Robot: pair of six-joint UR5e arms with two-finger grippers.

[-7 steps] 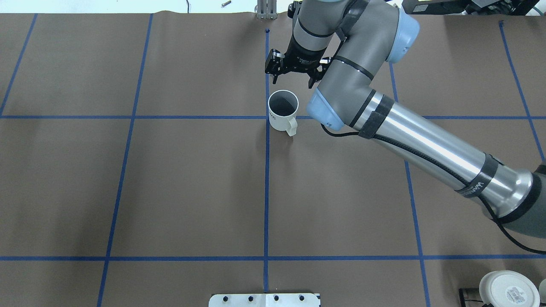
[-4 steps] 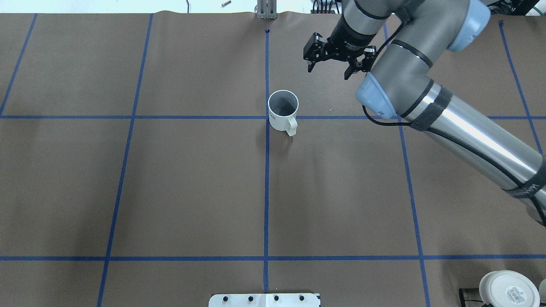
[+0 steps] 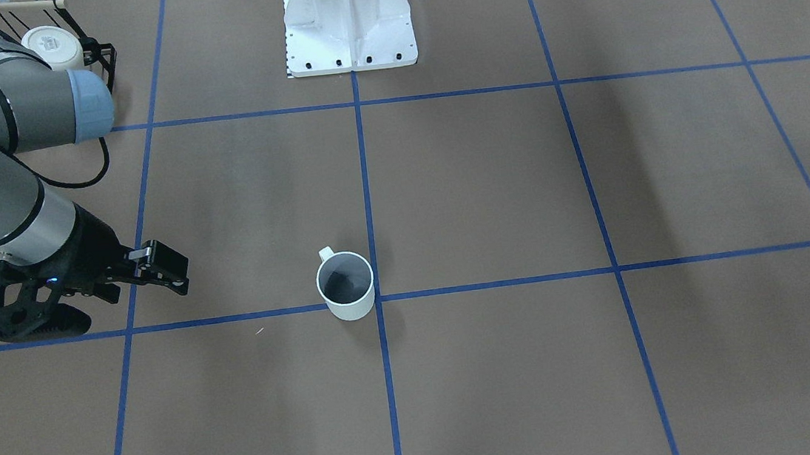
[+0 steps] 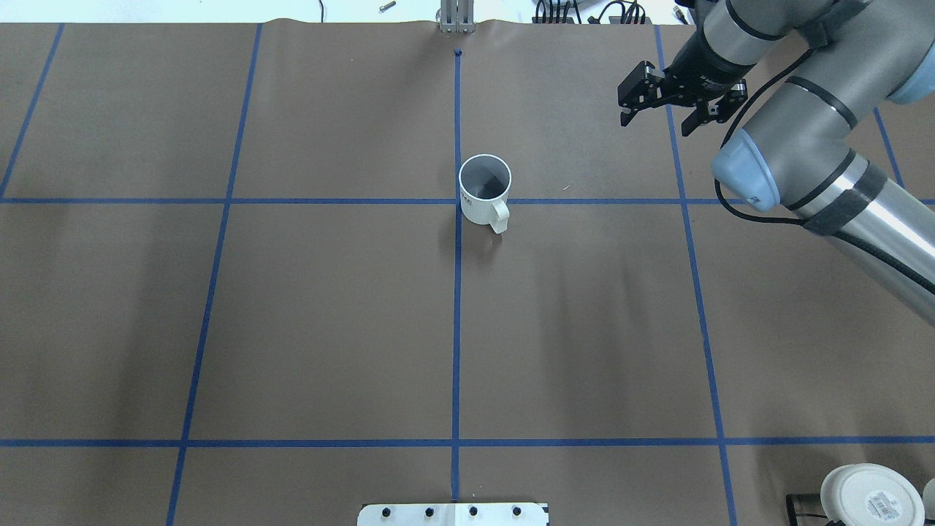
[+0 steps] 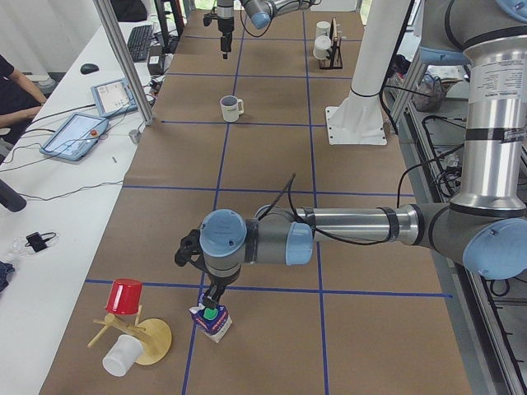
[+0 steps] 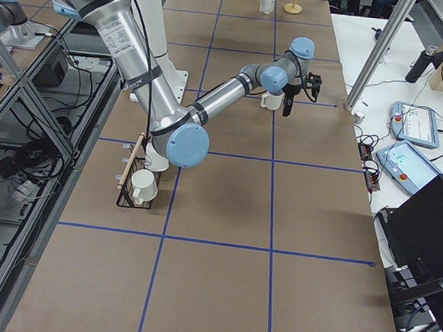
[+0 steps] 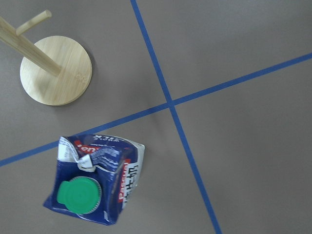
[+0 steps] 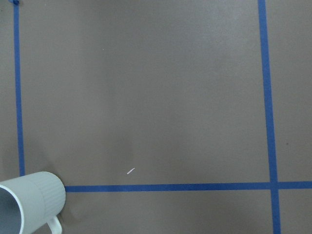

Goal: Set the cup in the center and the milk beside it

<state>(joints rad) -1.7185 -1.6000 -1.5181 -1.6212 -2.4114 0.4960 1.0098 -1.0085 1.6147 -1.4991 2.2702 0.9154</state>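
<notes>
The cup (image 4: 484, 188) is a small white mug with a dark inside, standing upright where the centre blue tape lines cross; it also shows in the front view (image 3: 346, 285) and the right wrist view (image 8: 29, 204). My right gripper (image 4: 655, 126) is open and empty, well to the right of the cup and apart from it. The milk (image 7: 97, 187), a dark blue carton with a green cap, stands at the table's left end (image 5: 212, 321). My left gripper (image 5: 210, 298) hangs just above the carton; I cannot tell whether it is open or shut.
A wooden mug stand (image 5: 132, 333) with a red cup and a white cup stands beside the milk; its round base (image 7: 56, 70) shows in the left wrist view. A rack with white cups (image 4: 869, 497) sits at the near right. The white robot base (image 3: 348, 17) stands at mid-table.
My right gripper has moved from just behind the cup far to the right, still open. The cup has not moved.
</notes>
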